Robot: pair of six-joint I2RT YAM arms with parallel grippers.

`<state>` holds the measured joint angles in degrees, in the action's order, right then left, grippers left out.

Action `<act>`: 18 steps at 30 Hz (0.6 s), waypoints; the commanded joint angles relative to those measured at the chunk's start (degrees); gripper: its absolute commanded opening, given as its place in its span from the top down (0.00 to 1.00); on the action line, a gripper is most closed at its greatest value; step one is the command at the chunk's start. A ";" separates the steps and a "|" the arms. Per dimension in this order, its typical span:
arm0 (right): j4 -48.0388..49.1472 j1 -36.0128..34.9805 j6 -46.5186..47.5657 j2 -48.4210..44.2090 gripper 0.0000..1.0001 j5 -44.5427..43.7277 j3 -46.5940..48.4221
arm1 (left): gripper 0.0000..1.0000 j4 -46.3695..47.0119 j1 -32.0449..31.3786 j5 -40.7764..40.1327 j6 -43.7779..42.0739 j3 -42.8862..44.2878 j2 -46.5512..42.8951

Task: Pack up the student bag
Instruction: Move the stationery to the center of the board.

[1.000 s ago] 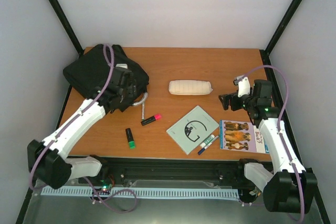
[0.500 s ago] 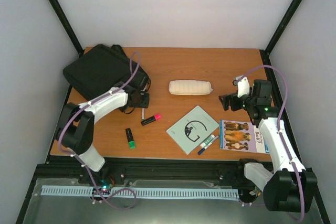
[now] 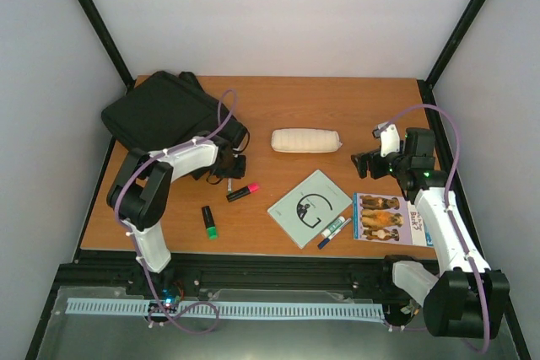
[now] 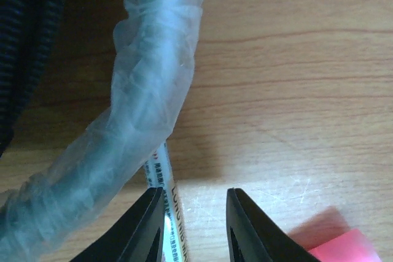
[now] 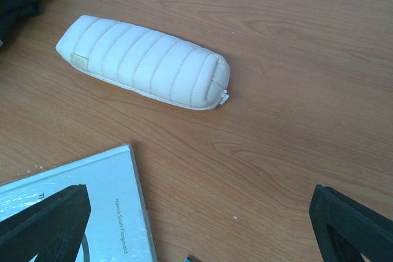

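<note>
Diagonally lies the student bag (image 3: 160, 115), loop handle (image 4: 153, 78) pointing near-right.

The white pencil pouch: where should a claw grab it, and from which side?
Across its narrow middle, coming straight down from above. The white pencil pouch lies flat, long and slim, with bare table along both long sides, leaving room to straddle its short width.

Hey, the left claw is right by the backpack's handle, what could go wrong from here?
1. The left claw straddles table, not the plastic-wrapped handle beside it; shutting here would likely miss it.
2. One finger overlaps a thin pen, so it may pinch or drag that instead.
3. The pink highlighter lies close and could get knocked.
</note>
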<state>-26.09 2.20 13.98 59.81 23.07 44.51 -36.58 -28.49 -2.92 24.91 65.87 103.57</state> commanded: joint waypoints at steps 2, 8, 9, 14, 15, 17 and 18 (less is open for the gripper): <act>0.34 -0.44 0.61 0.44 0.00 -0.20 -0.65 | 0.70 -2.18 -0.77 -2.88 1.93 1.46 0.36; 0.36 -0.44 0.70 0.66 0.00 -0.26 -0.70 | 0.71 -3.51 -1.35 -4.35 1.99 0.49 1.13; 0.38 -0.44 0.66 0.68 0.00 -0.22 -0.66 | 0.71 -3.57 -1.53 -4.33 1.91 0.23 1.11; 0.25 -0.44 0.74 1.10 0.00 -0.22 -0.58 | 0.81 -3.34 -2.40 -2.84 1.67 -1.08 1.50; 0.19 -0.49 0.79 1.18 0.00 -0.17 -0.57 | 0.83 -3.45 -2.89 -2.69 1.60 -1.25 1.34; 0.19 -0.52 0.79 1.26 0.00 -0.20 -0.60 | 0.89 -3.28 -4.33 -2.06 1.31 -1.86 0.84; 0.16 -0.54 0.70 1.22 0.00 -0.16 -0.65 | 0.91 -3.13 -5.11 -1.67 1.23 -2.14 0.51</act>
<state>-26.11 2.20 14.15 60.84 22.94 44.51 -38.92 -30.79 -5.93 26.30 64.60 104.09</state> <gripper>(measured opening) 1.000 0.127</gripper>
